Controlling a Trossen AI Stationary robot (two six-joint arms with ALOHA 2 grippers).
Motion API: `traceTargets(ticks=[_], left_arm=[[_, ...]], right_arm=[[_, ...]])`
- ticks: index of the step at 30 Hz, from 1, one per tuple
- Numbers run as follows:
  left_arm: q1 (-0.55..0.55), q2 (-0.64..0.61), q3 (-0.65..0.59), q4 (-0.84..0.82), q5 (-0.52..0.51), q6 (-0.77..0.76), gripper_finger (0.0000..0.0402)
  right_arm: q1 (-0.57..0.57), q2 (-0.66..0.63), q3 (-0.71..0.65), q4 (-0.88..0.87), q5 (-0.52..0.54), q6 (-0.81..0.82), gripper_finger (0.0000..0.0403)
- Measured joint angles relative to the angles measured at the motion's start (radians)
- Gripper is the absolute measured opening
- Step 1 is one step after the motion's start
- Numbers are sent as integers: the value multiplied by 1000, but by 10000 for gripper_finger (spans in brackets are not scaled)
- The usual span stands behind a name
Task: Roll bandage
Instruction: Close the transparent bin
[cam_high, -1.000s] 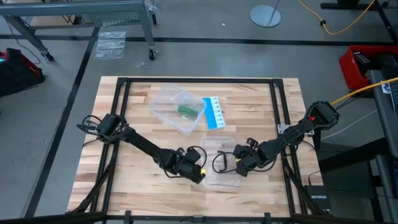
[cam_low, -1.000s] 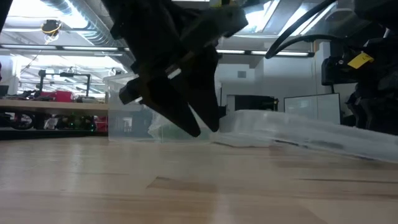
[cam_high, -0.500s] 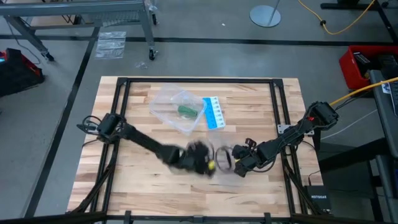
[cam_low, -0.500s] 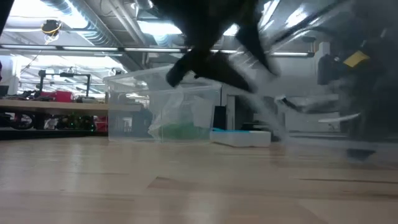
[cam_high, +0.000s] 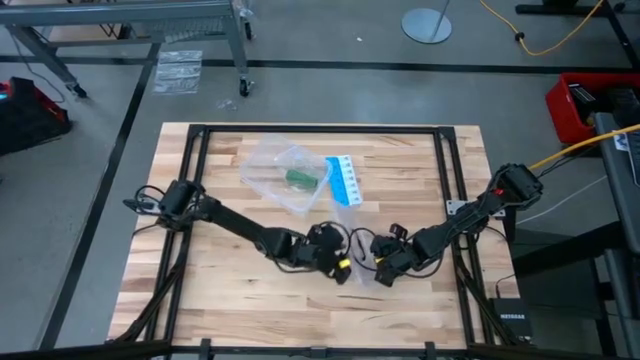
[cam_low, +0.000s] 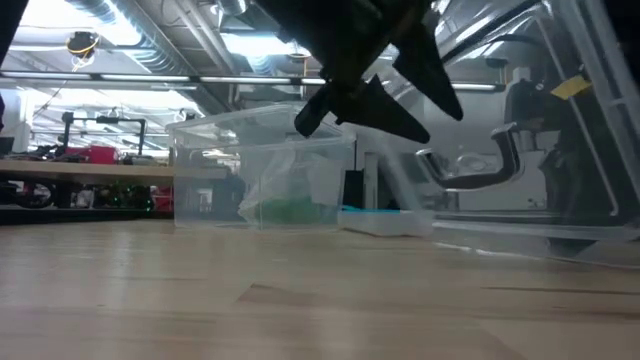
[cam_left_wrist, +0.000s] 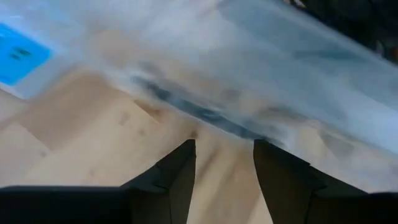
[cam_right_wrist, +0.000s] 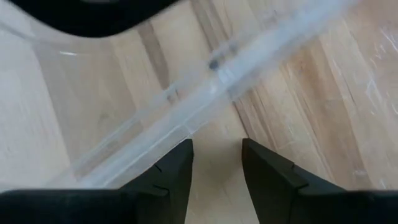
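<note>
The bandage (cam_high: 298, 178) is seen as a small dark green roll lying inside a clear tub (cam_high: 262, 160) on the far half of the desk (cam_high: 230, 300); in the low view it shows as a green patch (cam_low: 290, 210) behind the tub wall (cam_low: 200, 170). A blue-and-white card (cam_high: 342, 181) lies just beside the tub, on its right-arm side. Nearer the front edge, well apart from the bandage, a clear lid (cam_high: 350, 215) is tilted up between the two arms; in the low view it stands steeply, its lower edge near the desk (cam_low: 300, 320) and its upper edge raised (cam_low: 600, 150). The left tool (cam_high: 338, 266) is positioned at the lid's left side, and the right tool (cam_high: 380, 268) at its right side, the two close together. In the left wrist view the left tool (cam_left_wrist: 224, 163) is seen with its fingers (cam_left_wrist: 177, 174) set moderately apart, the blurred lid (cam_left_wrist: 298, 74) and the card (cam_left_wrist: 18, 56) lying ahead of them; nothing is seen gripped between them. In the right wrist view the right tool (cam_right_wrist: 216, 162) likewise has its fingers (cam_right_wrist: 267, 174) parted with bare desk between, and the lid's edge (cam_right_wrist: 205, 99) crosses just ahead of the tips. Neither tool is in contact with the bandage.
</note>
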Motion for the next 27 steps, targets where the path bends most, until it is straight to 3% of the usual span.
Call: traceTargets(ticks=[19, 27], left_arm=[[-67, -16, -3, -29, -13, 210, 155], [-82, -31, -3, -26, -21, 447, 155]], right_arm=[[0, -3, -1, -2, -11, -3, 143], [1, -3, -2, 0, -13, -3, 143]])
